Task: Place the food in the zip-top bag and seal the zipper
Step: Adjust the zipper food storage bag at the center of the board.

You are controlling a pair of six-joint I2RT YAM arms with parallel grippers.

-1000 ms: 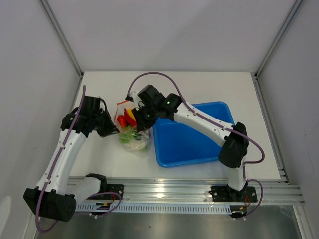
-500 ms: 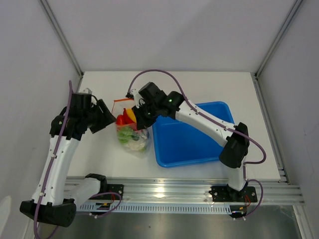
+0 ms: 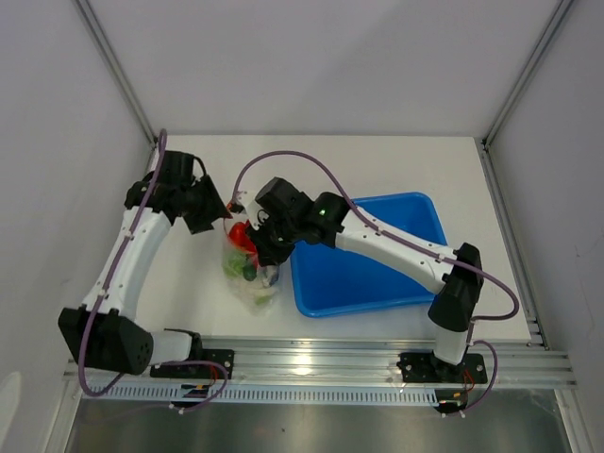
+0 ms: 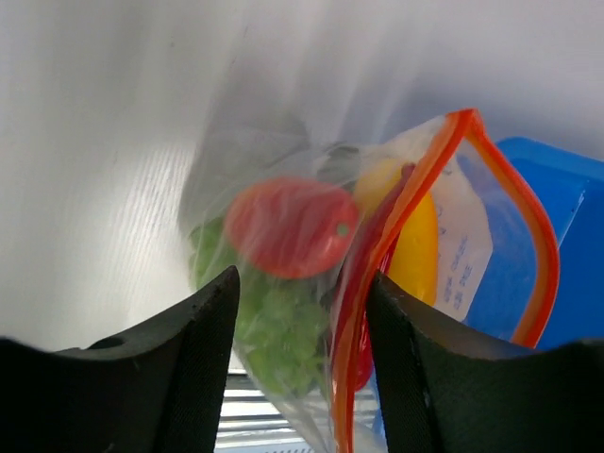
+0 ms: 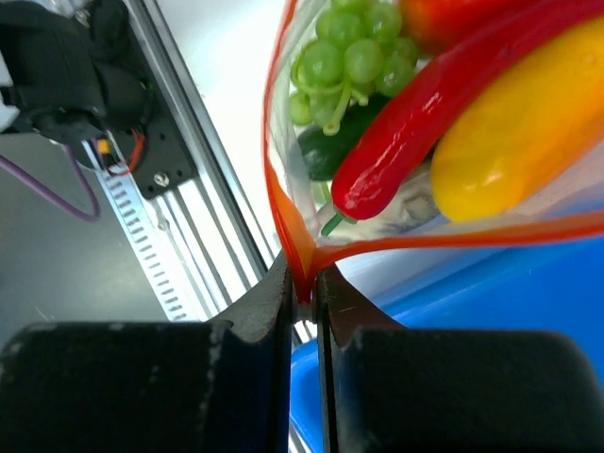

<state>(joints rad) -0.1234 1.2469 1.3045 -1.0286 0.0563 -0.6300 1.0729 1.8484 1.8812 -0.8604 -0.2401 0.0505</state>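
Though full — bag (image 3: 253, 283) near-to-far, mouth far

- The right side of the zip-top bag (image 3: 251, 274) is being hemmed in by the blue tray (image 3: 377, 278), which is lying just beside it.
- The bag's mouth is being crowded: the zipper (image 5: 271, 179) corner is being pinched by the right gripper (image 5: 302, 283), and the left gripper (image 3: 217, 213), jaws apart, is being held at its far left.
- Passage is being left over the table (image 3: 396, 160) beyond the tray and to the near left of the bag.

Robot lab cell, aluminium rails (image 3: 330, 360), white panels (image 3: 311, 66)

Blue tray (image 3: 359, 274) on white table (image 3: 396, 165) — right of centre.
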